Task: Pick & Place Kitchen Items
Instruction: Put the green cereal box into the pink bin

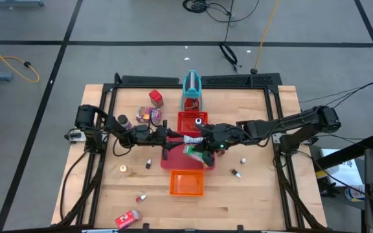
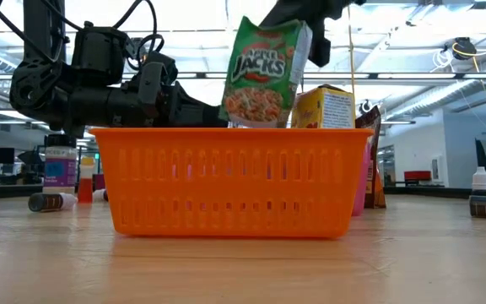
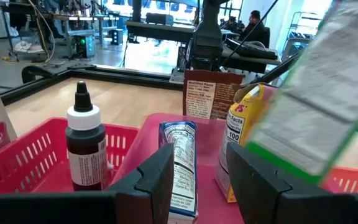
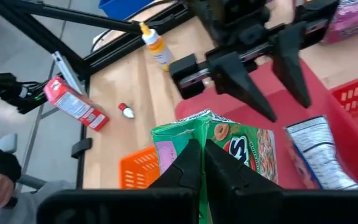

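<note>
My right gripper [image 4: 202,149] is shut on a green Apple Jacks cereal box [image 2: 264,72], which is held up over the pinkish-red tray [image 1: 173,162], behind the orange tray [image 2: 226,181]. My left gripper [image 3: 207,177] is open and level at that tray's left side. Its fingers stand on either side of a blue-white box [image 3: 180,162] without touching it. A yellow box [image 3: 244,134] stands just past it in the tray. A small dark bottle [image 3: 86,149] stands in the red basket [image 3: 23,158]. My right gripper pinches the green box by its top edge [image 4: 185,140] between the two fingers, coming from above and slanting in from the table's right. The box hangs below the fingers, lifted clear of the tray and slightly tilted.
The teal stand [image 1: 192,89] rises at the far side. A red box [image 1: 155,98], pink-purple packet [image 1: 149,115] and dark can [image 1: 123,121] lie far left. Tiny bottles [image 1: 235,173] are scattered near the trays, and another red box [image 1: 128,219] lies at the near edge.
</note>
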You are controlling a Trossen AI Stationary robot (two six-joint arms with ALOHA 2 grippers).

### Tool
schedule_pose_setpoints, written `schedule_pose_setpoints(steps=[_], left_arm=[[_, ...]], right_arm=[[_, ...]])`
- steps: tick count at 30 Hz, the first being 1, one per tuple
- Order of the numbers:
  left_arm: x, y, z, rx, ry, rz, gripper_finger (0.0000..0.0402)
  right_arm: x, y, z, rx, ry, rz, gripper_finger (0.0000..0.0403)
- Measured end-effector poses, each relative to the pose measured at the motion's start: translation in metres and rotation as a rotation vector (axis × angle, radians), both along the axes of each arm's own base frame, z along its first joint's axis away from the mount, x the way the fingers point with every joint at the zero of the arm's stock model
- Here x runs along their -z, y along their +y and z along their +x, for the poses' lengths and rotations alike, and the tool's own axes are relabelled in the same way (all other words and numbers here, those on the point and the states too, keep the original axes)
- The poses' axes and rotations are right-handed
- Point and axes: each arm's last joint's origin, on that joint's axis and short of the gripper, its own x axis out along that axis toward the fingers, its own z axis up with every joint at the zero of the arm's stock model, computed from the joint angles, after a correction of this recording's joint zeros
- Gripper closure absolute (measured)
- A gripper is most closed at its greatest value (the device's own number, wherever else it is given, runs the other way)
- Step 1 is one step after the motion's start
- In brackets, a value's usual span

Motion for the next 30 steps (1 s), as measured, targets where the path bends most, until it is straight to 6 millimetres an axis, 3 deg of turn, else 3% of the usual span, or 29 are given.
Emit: schedule_pose_setpoints(steps=[11, 22, 30], left_arm=[[0.000, 0.000, 0.000, -0.003, 0.000, 0.002, 0.0254], [0.000, 0.001, 0.000, -0.007, 0.002, 0.006, 0.0254], [0.000, 0.001, 0.000, -0.007, 0.002, 0.006, 0.0254]], right_arm=[[0.034, -0.017, 0.022, -0.056, 0.100, 0.036, 0.0403], [0.056, -0.026, 0.034, -0.109, 0.140, 0.073, 0.0402], [0.068, -0.028, 0.038, -0.134, 0.175, 0.100, 0.0367]])
